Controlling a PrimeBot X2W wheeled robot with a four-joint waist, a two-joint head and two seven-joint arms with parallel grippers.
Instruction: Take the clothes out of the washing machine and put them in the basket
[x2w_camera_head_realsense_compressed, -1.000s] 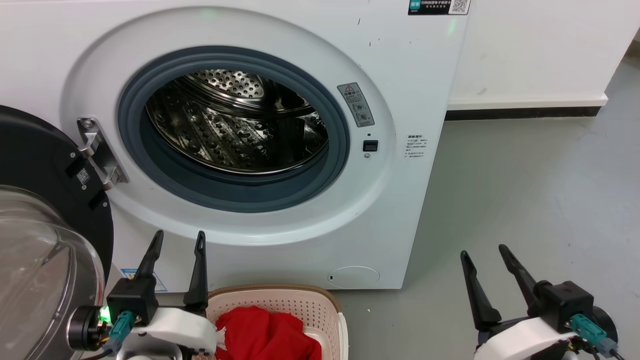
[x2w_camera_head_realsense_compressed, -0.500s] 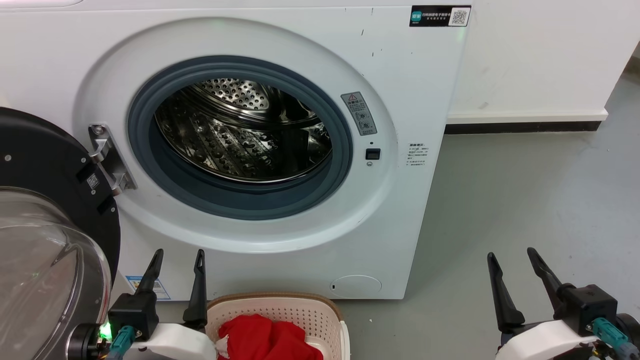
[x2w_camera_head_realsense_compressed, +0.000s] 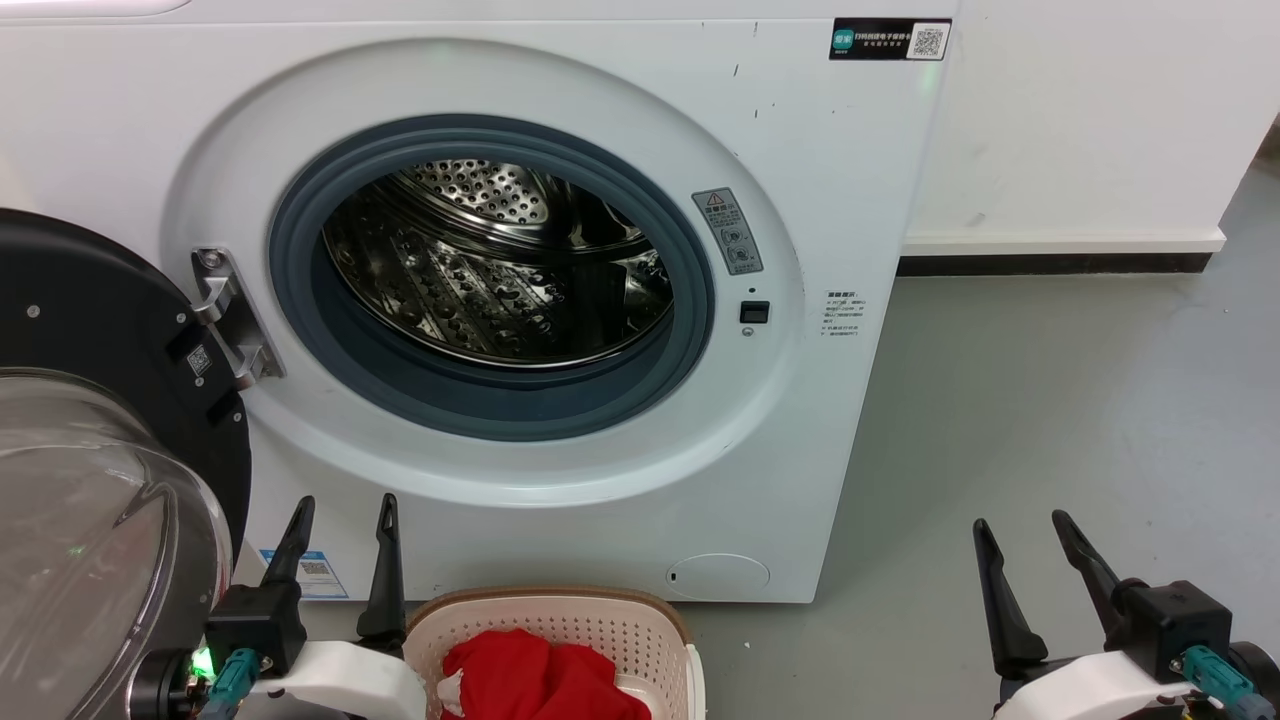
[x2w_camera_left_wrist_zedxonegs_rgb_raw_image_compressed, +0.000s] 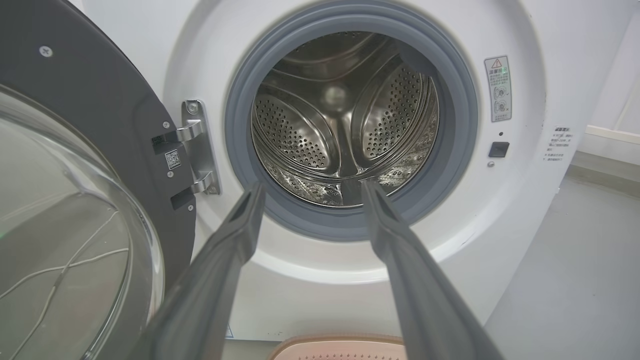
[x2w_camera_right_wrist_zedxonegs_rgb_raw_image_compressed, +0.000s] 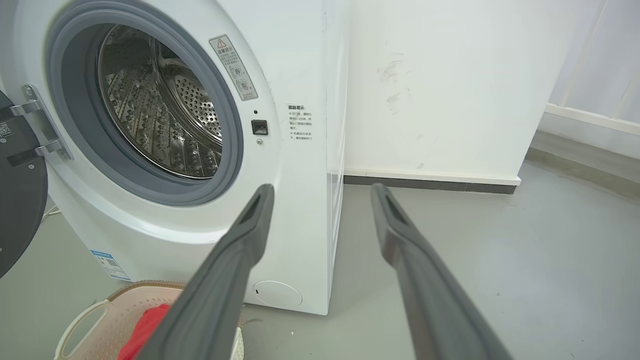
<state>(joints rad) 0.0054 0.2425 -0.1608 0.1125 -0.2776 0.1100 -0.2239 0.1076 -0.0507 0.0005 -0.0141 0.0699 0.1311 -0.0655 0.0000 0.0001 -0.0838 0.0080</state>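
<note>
Head camera first: the washing machine (x2w_camera_head_realsense_compressed: 820, 160) stands with its black-rimmed glass door (x2w_camera_head_realsense_compressed: 90, 480) swung wide at the left, and the perforated steel drum (x2w_camera_head_realsense_compressed: 500, 270) shows behind the grey gasket. On the grey floor (x2w_camera_head_realsense_compressed: 1050, 400) just before the machine sits the basket (x2w_camera_head_realsense_compressed: 560, 598), and the clothes (x2w_camera_head_realsense_compressed: 540, 680) lie bunched inside it, red, with what seems to be a bit of white trim at their left edge. The left gripper (x2w_camera_head_realsense_compressed: 346, 500) hangs just left of the basket's rim, fingers spread and holding nothing. The right gripper (x2w_camera_head_realsense_compressed: 1019, 519) is well off to the right over bare floor, likewise spread and holding nothing.

Left wrist camera: the left gripper (x2w_camera_left_wrist_zedxonegs_rgb_raw_image_compressed: 312, 184) points straight at the porthole, its two fingers parted, their tips seen against the lower gasket. The door's hinge (x2w_camera_left_wrist_zedxonegs_rgb_raw_image_compressed: 197, 145) is at the left, and a sliver of the basket's brown rim shows at the bottom edge.

Right wrist camera: the right gripper (x2w_camera_right_wrist_zedxonegs_rgb_raw_image_compressed: 321, 187) is parted too, aimed past the machine's right corner toward the white wall (x2w_camera_right_wrist_zedxonegs_rgb_raw_image_compressed: 440, 90). The basket with the red clothes sits at the lower left.
</note>
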